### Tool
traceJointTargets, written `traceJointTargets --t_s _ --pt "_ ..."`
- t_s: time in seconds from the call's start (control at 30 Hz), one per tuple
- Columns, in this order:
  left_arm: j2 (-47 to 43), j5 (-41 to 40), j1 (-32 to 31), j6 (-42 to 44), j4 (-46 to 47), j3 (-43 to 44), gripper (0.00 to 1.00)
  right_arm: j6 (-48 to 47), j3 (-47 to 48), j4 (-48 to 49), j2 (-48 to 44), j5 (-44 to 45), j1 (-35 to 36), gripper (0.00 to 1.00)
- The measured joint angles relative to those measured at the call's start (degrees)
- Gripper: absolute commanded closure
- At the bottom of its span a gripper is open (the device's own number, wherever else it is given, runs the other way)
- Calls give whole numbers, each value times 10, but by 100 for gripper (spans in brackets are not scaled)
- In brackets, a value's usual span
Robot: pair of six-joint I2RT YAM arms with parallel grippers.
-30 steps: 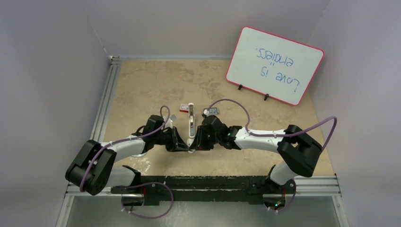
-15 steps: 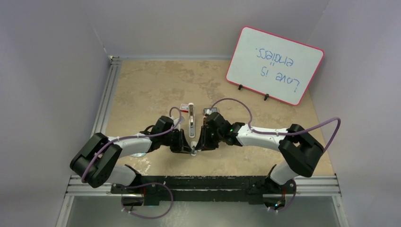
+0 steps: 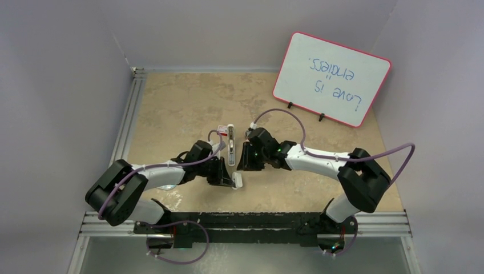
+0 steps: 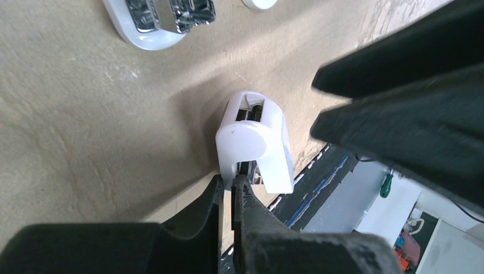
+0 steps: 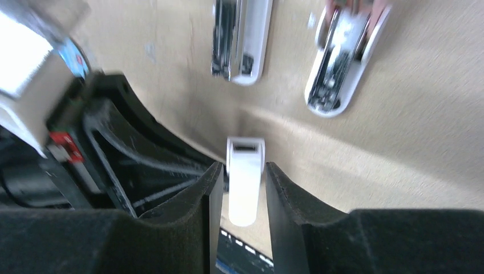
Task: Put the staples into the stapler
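White stapler [image 4: 254, 142], mottled beige table [image 3: 182, 108], seemingly red box [image 3: 221, 130].

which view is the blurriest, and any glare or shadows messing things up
Right wrist view: softest, the white stapler part and table smeared, top-left corner blown out. Left wrist view: that part sharp, its shadow falling on the table beside it, chrome stapler piece glaring at the top edge. Top external view: even light, crisp.
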Motion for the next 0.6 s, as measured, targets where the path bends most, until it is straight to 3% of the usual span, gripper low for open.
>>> traceJointTargets --t_s 0.17,0.33,0.47,0.6 --pt "2 5 -8 3 -1 0 100 0 22 5 2 35 -10 62" --pt "2 4 -8 2 -2 0 100 -13 18 22 2 41 -10 45" --pt "4 4 -8 -9 -1 0 100 -14 -40 61 -26 24 -7 35" --pt "12 6 -8 -26 4 1 100 -3 -88 63 -59 13 19 32"
